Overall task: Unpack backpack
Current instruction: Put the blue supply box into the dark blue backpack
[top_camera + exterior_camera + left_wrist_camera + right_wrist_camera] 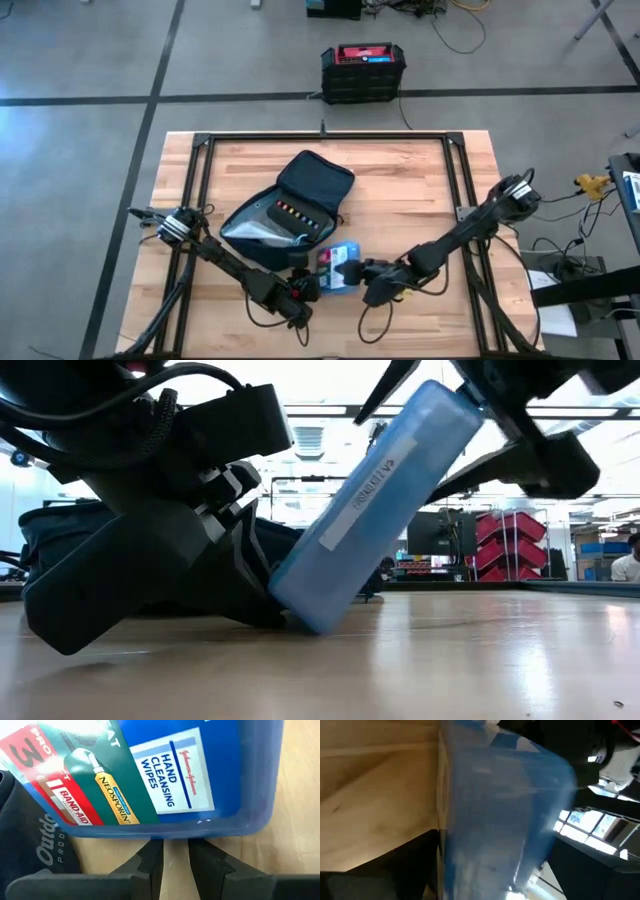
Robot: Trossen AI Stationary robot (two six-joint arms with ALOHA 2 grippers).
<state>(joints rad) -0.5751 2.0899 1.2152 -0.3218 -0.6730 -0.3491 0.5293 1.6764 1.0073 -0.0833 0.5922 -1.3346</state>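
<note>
The backpack [290, 208] lies open near the middle of the table [420, 180], its flap thrown back toward the far edge and its grey lining showing, with a row of small items still inside. It is soft fabric, so I judge it will sag and fold if lifted by one point; the stiffer rim of the opening or the zip edge is the better place to hold it, while the other arm takes things out.

Just in front of the backpack, toward the near edge, a blue plastic box [375, 510] stands tilted on one lower corner, leaning away from the bag. Labels on its face show plasters, ointment and hand wipes. It looks like rigid, smooth, light plastic: it should keep its shape under a squeeze but could slide between the fingers, so a hold across its narrow sides seems safest.

The right gripper [352, 272] is at the box's upper end and appears closed on it, keeping it tipped up. The left gripper [175, 862] sits low beside the box's bottom edge, its fingers [150, 860] a narrow gap apart with bare wood between them, holding nothing.

A black crate [362, 72] stands on the floor beyond the table's far edge.
</note>
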